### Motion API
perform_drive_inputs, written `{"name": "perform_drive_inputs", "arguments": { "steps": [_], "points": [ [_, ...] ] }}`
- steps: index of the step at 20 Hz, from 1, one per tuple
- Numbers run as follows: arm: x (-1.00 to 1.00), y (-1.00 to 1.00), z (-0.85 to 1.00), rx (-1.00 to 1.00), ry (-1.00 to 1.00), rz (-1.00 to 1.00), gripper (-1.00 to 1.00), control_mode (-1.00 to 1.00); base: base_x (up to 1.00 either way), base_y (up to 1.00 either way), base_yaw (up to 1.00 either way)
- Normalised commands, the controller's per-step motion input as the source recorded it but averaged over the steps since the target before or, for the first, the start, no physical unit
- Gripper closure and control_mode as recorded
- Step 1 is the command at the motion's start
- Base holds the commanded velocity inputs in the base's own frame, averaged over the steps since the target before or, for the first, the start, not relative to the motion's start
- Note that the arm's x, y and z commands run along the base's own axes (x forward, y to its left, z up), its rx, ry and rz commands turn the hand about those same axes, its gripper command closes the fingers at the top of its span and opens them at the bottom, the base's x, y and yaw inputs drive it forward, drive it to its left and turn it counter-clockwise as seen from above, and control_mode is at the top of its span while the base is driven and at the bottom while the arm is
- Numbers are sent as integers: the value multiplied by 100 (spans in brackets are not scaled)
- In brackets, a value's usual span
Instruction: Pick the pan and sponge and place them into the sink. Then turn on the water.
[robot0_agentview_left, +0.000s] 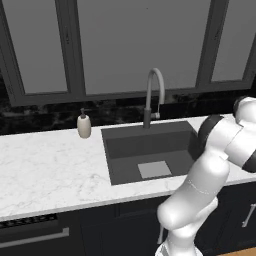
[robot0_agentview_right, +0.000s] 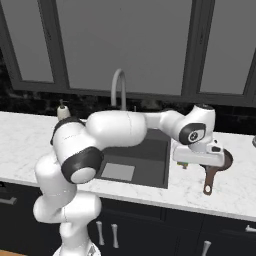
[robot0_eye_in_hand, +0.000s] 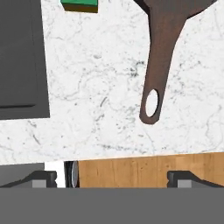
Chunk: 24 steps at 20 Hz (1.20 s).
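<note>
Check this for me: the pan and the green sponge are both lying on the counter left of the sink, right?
Not left. The right base view shows the pan and sponge lying on the counter right of the sink.

Beige soap dispenser (robot0_agentview_left: 84, 125) on white marble counter (robot0_agentview_left: 45, 170), dark cabinets (robot0_agentview_right: 150, 232) below, windows (robot0_agentview_left: 142, 42) behind

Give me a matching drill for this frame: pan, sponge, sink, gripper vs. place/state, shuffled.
Things:
1. pan
2. sponge
3. sink
4. gripper

Places/states:
A. recessed in the counter, nothing in it
B. open, holding nothing, above the counter's front edge
C. on the counter right of the basin, handle toward the front edge
D. on the counter between basin and pan

Pairs: 1-C, 2-D, 3-A, 4-B
</note>
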Motion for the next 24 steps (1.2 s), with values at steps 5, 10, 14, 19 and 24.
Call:
{"name": "perform_drive_inputs", "arguments": {
  "steps": [5,10,14,19,24],
  "points": [
    [51,-26,-35,2,0,0,-100,-100,0,0,0],
    [24,-38,-38,5,0,0,-100,-100,0,0,0],
    [5,-25,-11,7,6,0,-100,-100,0,0,0],
    [3,-13,-11,4,2,0,-100,-100,0,0,0],
    [8,0,-27,0,0,0,-100,-100,0,0,0]
  ]
}}
